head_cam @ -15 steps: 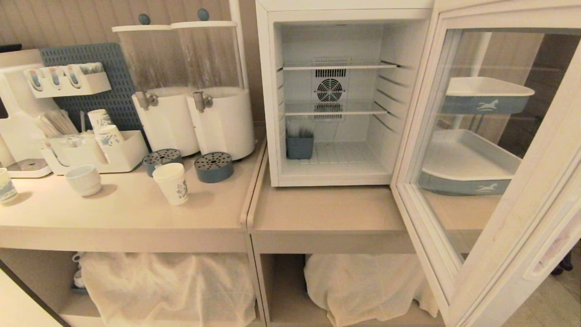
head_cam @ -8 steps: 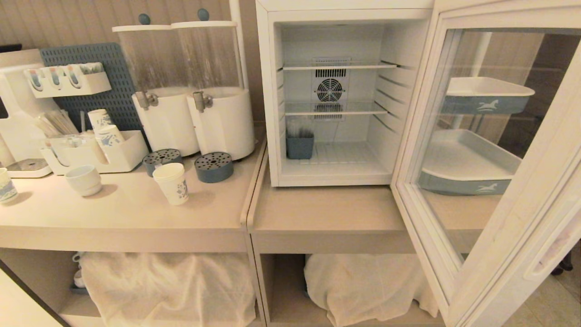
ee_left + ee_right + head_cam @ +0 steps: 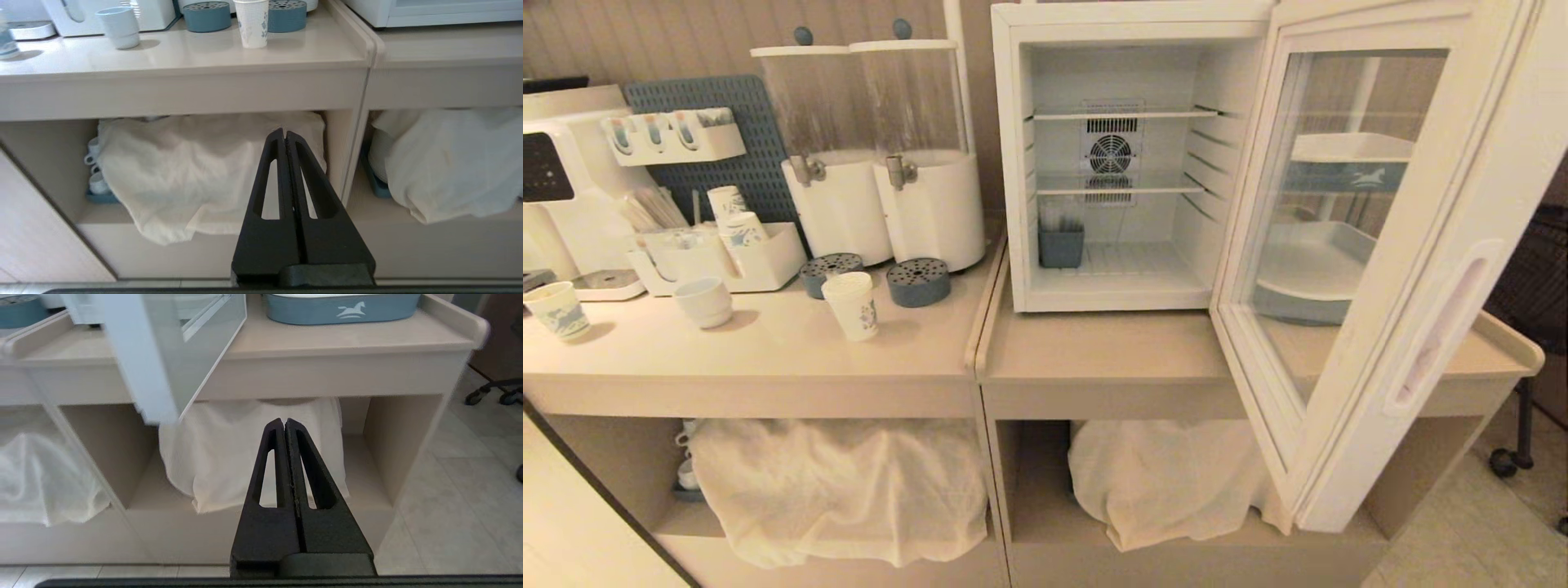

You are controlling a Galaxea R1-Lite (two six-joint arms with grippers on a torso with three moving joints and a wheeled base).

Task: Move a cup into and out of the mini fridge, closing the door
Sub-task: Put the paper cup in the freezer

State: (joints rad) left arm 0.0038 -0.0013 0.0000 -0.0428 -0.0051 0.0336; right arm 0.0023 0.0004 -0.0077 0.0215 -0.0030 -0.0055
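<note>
Both arms hang low before the counter [image 3: 768, 359]: left gripper [image 3: 284, 132] and right gripper [image 3: 284, 421] clenched, empty, level with the cloth-covered shelves. The cup [image 3: 852, 305] stands left of the mini fridge [image 3: 1013, 163], whose door [image 3: 1413, 269] juts wide open.

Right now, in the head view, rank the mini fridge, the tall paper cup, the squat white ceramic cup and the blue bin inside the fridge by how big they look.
1. mini fridge
2. tall paper cup
3. squat ceramic cup
4. blue bin
</note>
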